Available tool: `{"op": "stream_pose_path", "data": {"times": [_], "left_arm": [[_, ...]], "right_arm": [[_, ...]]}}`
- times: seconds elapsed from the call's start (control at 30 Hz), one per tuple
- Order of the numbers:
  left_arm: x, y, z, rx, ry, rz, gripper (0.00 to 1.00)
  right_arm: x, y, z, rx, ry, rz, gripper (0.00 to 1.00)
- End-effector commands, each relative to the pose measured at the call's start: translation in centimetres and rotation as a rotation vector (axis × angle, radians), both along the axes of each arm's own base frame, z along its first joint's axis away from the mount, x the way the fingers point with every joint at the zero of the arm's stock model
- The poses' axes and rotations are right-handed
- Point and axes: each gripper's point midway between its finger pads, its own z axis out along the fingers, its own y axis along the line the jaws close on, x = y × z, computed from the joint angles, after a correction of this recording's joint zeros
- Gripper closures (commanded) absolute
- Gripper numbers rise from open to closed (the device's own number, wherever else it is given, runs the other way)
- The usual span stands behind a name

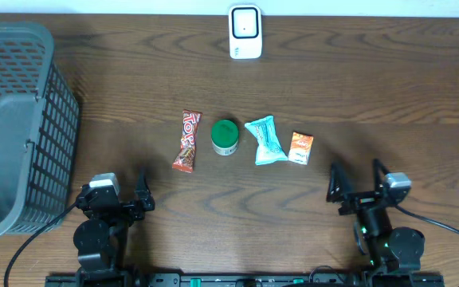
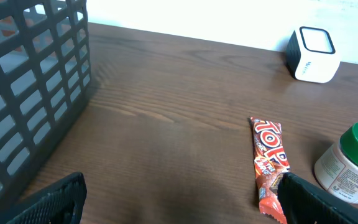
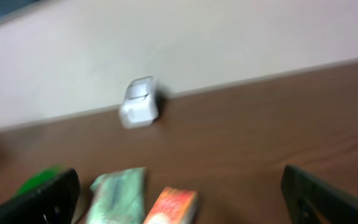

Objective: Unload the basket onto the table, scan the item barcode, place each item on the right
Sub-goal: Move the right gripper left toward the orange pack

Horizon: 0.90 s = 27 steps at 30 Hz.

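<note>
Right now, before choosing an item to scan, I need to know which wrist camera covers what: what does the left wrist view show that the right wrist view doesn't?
Only the left wrist view shows the grey basket and the red candy bar. Only the right wrist view shows the teal packet and the orange packet, both blurred. Both show the white scanner and the wooden table. The green-lidded jar is probably shared too, as a green blur at the right view's left edge.
</note>
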Motion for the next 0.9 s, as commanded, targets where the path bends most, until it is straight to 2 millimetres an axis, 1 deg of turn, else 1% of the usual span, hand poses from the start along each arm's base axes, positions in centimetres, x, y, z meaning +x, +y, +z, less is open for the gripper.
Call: {"op": "stream_pose_path", "data": {"times": [0.0,0.1,0.2,0.33,0.43,0.47,0.5,0.6,0.63,0.7,0.73,0.77,0.8,0.83,0.87], "left_arm": [[-0.2,-0.1,-1.1,0.012,0.033,-0.01,0.02],[-0.2,-0.1,-1.1,0.013,0.033,-0.01,0.02],[-0.2,-0.1,-1.1,0.012,0.033,-0.01,0.02],[-0.2,-0.1,-1.1,0.013,0.034,-0.01,0.02],[-0.2,-0.1,-1.1,0.013,0.034,-0.01,0.02],[-0.2,-0.1,-1.1,0.012,0.034,-0.01,0.02],[-0.2,-0.1,-1.1,0.012,0.034,-0.01,0.02],[-0.2,-0.1,-1.1,0.013,0.034,-0.01,0.02],[-0.2,-0.1,-1.1,0.012,0.034,-0.01,0.02],[-0.2,-0.1,-1.1,0.012,0.034,-0.01,0.02],[-0.2,-0.1,-1.1,0.013,0.034,-0.01,0.02],[-0.2,-0.1,-1.1,0.012,0.034,-0.01,0.02],[-0.2,-0.1,-1.1,0.012,0.034,-0.01,0.02],[-0.2,-0.1,-1.1,0.012,0.034,-0.01,0.02],[-0.2,-0.1,-1.1,0.012,0.034,-0.01,0.02]], "right_arm": [[-1.1,2.5,0.1,0.103,0.081,0.144,0.01],[-1.5,2.5,-1.0,0.137,0.192,0.135,0.01],[-1.5,2.2,-1.2,0.14,0.273,0.107,0.01],[-0.8,1.1,-1.6,0.156,0.422,0.029,0.01],[-0.1,1.4,-1.7,0.169,0.579,0.026,0.01],[0.2,2.0,-1.4,0.18,0.626,0.056,0.01],[0.5,3.2,-0.7,0.197,0.666,0.127,0.01],[1.1,7.2,1.5,0.221,0.699,0.409,0.01],[1.0,8.3,2.0,0.254,0.716,0.488,0.01],[0.9,9.9,2.5,0.319,0.757,0.611,0.01],[1.3,10.2,2.3,0.321,0.754,0.642,0.08],[2.1,10.2,1.9,0.317,0.752,0.637,0.39],[2.8,10.0,1.3,0.326,0.768,0.614,0.66],[3.8,9.6,0.2,0.337,0.796,0.563,0.83],[4.2,9.2,-0.7,0.345,0.83,0.525,0.97]]}}
